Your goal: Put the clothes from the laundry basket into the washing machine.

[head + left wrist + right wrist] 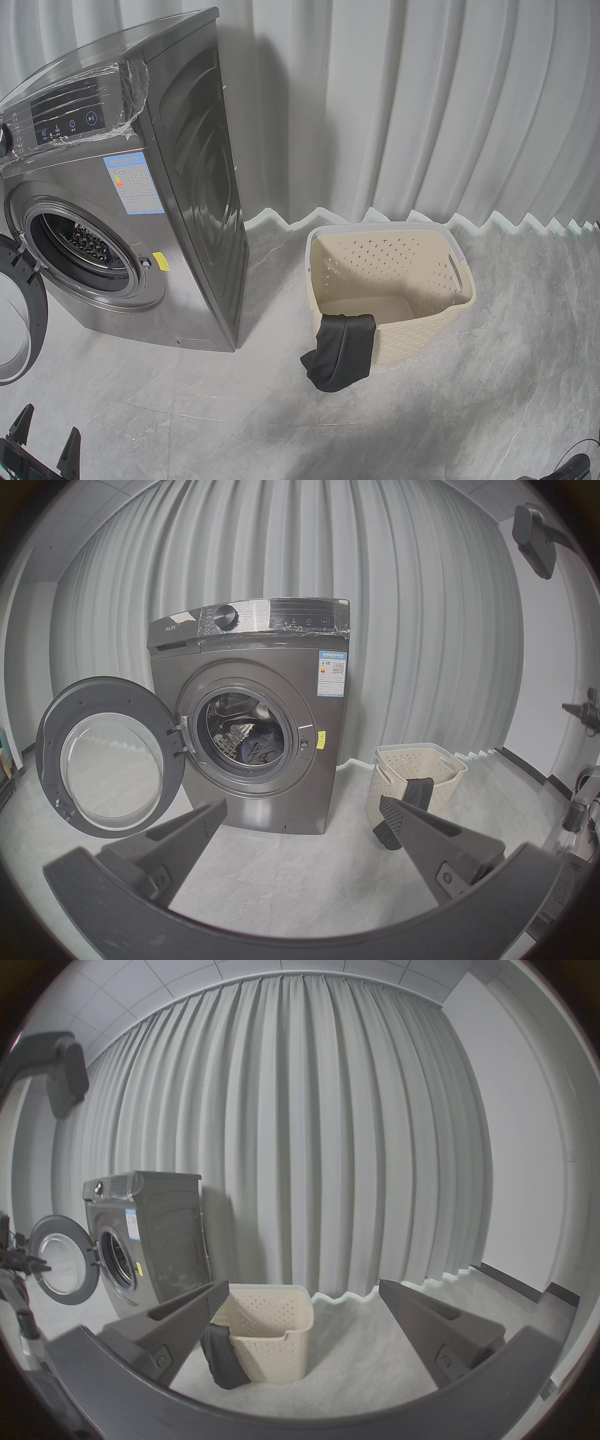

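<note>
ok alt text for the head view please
A dark garment hangs over the front rim of a cream laundry basket on a grey floor. To its left stands a grey washing machine with its door open.

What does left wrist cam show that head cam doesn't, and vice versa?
Left wrist, not head: a straight look into the drum, with clothes lying inside. Head, not left wrist: the bare bottom of the laundry basket and the side panel of the washing machine. Both: the machine with its door swung open, the basket, a dark garment draped over its near rim, and the open left gripper.
</note>
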You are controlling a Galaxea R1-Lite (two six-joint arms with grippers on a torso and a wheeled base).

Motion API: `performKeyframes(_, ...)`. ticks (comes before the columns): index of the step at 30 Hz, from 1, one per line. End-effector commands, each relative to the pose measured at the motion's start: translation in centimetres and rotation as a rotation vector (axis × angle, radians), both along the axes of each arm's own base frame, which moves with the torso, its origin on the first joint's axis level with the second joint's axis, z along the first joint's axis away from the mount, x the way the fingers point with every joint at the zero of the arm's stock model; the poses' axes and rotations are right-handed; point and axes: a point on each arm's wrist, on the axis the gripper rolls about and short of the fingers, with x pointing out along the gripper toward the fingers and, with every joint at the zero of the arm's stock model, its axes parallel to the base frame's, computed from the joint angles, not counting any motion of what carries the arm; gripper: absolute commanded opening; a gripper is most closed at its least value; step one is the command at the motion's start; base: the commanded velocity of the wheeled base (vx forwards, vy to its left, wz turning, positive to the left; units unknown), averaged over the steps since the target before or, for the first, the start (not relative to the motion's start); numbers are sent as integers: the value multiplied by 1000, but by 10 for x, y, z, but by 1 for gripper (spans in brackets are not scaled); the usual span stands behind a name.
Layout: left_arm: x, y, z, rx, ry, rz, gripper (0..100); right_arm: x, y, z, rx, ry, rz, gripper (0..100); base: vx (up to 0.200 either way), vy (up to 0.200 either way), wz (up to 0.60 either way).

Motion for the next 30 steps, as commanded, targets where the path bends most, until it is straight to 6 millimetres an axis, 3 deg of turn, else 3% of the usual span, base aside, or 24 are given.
performKeyframes(1,0,0,-5,1,1,0,100,36,3,19,34,285,185,100,0,0,0)
performKeyframes(5,0,0,-5,-1,1,0,100,64,7,17,139,452,286,100,0,0,0)
performKeyframes(6,0,0,-5,-1,1,0,100,64,7,17,139,452,286,100,0,0,0)
performKeyframes(11,0,0,-5,1,1,-1,100,101,20,9,104,612,418,100,0,0,0)
performKeyframes(21,0,0,-5,1,1,-3,100,161,37,-7,106,774,406,100,0,0,0)
performKeyframes(30,0,0,-5,-1,1,-4,100,189,52,-21,90,801,436,100,0,0,0)
